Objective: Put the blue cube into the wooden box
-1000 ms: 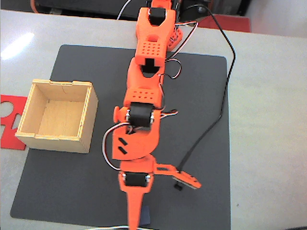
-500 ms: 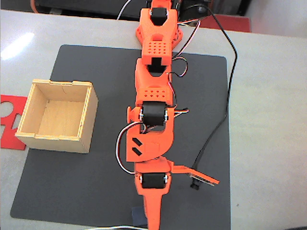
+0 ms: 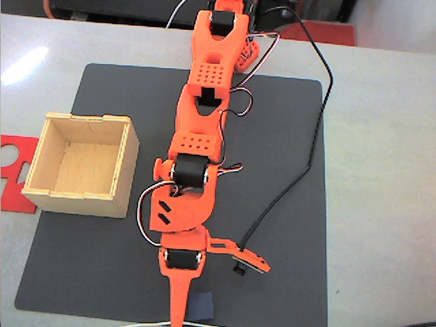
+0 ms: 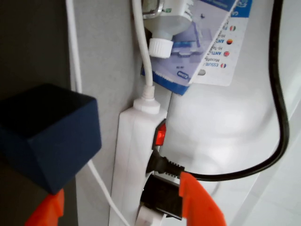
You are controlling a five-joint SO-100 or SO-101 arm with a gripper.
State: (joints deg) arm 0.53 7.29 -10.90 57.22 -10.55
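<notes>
The blue cube (image 3: 200,306) rests on the black mat (image 3: 88,272) near its front edge. It lies just right of the long fixed finger (image 3: 178,300) of my orange gripper (image 3: 218,294). The gripper is open, its other finger (image 3: 248,261) hidden from above. In the wrist view the cube (image 4: 47,134) looms at the left above one orange fingertip (image 4: 47,212), while the other fingertip (image 4: 197,202) is well to the right. Nothing is held. The wooden box (image 3: 82,163) stands open-topped on the mat's left side, well apart from the gripper.
A red cut-out sheet (image 3: 15,170) pokes out left of the box. A black cable (image 3: 310,157) trails across the mat's right side. Off the mat's front edge lie a white power strip (image 4: 136,155), a white cord (image 4: 141,52) and a leaflet (image 4: 211,42).
The arm swung right half a second ago and has now swung back left. The fixed finger stands left of the cube instead of right of it. The jaws stay open.
</notes>
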